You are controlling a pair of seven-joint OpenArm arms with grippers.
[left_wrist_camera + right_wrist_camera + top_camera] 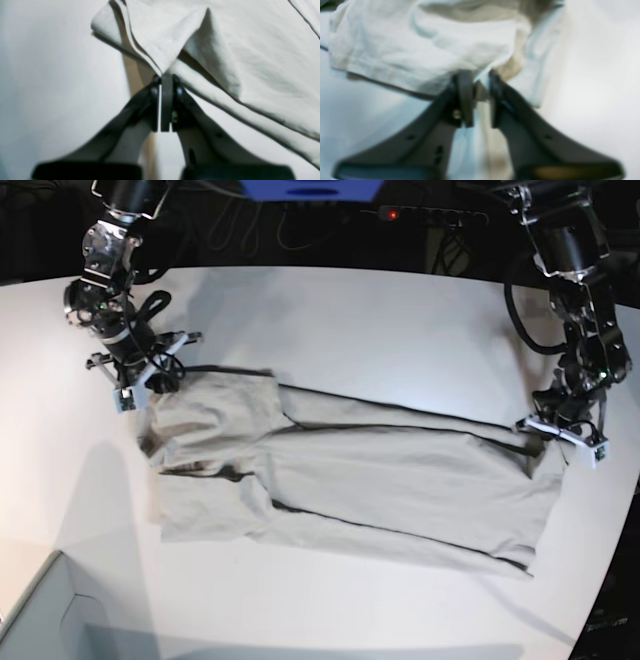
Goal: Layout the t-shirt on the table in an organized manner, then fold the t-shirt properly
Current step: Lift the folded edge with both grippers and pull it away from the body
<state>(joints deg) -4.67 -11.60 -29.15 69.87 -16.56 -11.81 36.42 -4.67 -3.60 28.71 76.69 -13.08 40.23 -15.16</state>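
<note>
The table [380, 320], a broad white top with a curved edge, carries the whole workpiece, and its bare surface surrounds the cloth on all sides, which leaves room for laying out and folding. The t-shirt [350, 480] lies stretched lengthwise across the middle of the table, already narrowed into a long band, with a bunched sleeve and shoulder region toward the base view's left and the hem end toward its right. This placement is judged to serve a two-ended hold: each arm takes one end so that the band can be kept taut or carried over itself. The left gripper [166, 77] sits at the hem end, on the base view's right; its jaws are clenched on a pinched ridge of layered fabric, with the cloth rising from the fingertips and spreading away above them. The right gripper [476, 82] sits at the opposite, sleeve end, at the upper corner of the cloth. Its jaws stand with a narrow gap between them at the hemmed edge of the t-shirt; the view is blurred, and it cannot be told whether fabric is already caught. A pale grey box corner [40, 620] lies well apart from the cloth, at the near left
</note>
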